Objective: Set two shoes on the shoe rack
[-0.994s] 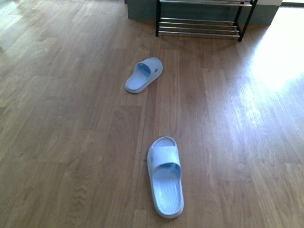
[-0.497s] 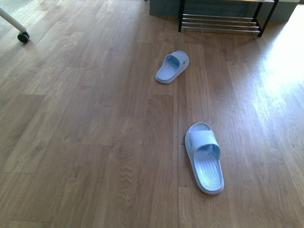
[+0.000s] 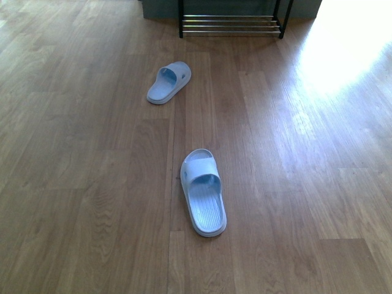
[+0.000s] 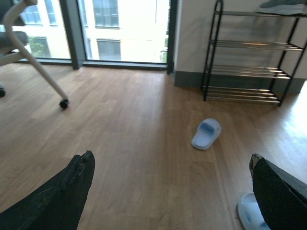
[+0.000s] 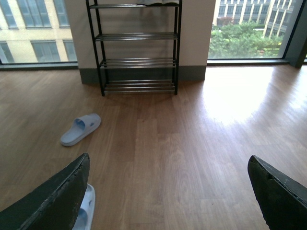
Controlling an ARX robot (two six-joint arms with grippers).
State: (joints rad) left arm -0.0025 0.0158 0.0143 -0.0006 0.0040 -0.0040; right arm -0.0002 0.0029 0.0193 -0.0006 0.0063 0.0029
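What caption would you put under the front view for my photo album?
Two pale blue shoes lie apart on the wood floor: nearer slide, farther slide, shoe rack beyond.

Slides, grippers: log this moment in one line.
near slide: on floor | far slide: on floor, short of shoe rack | left gripper: open, empty | right gripper: open, empty

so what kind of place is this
Probably an indoor room in a flat or office: a wood-plank floor, tall windows facing other buildings, and a black shoe rack standing against the wall.
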